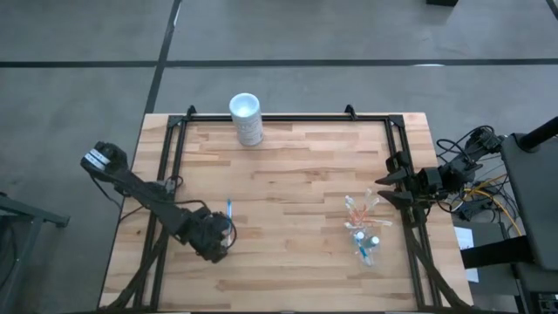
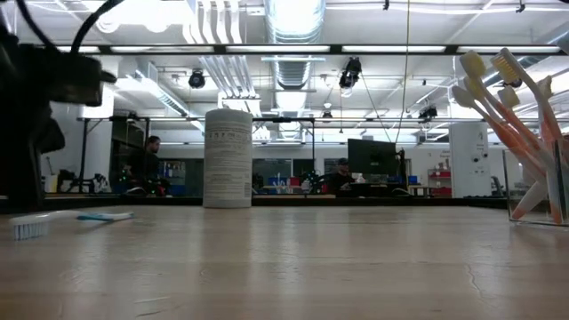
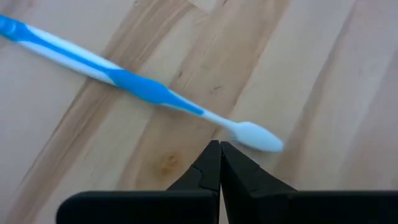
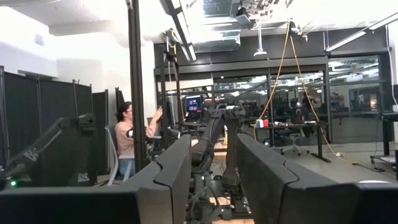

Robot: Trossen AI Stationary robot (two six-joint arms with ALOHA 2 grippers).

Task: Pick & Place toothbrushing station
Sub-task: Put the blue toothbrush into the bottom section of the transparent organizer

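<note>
The left gripper [image 3: 219, 163] sits low over the table [image 1: 288, 174], fingers pressed together on nothing; a blue brush [image 3: 134, 84] lies flat just ahead of its tips, bristle end nearest them. From above that gripper is a dark lump and its fingers cannot be made out. The right gripper [image 4: 212, 165] waits at the table's right edge, fingers apart and empty, pointing out into the room. The clear cup [image 1: 366, 247] with orange brushes [image 1: 357, 209] stands just beside it, further in on the table; at table height it is cut off by the frame. A white canister [image 1: 246, 118] stands at the far edge. The top is pale wood planks. Beyond it are ceiling lights, monitors, and a seated person [image 4: 127, 140].
</note>
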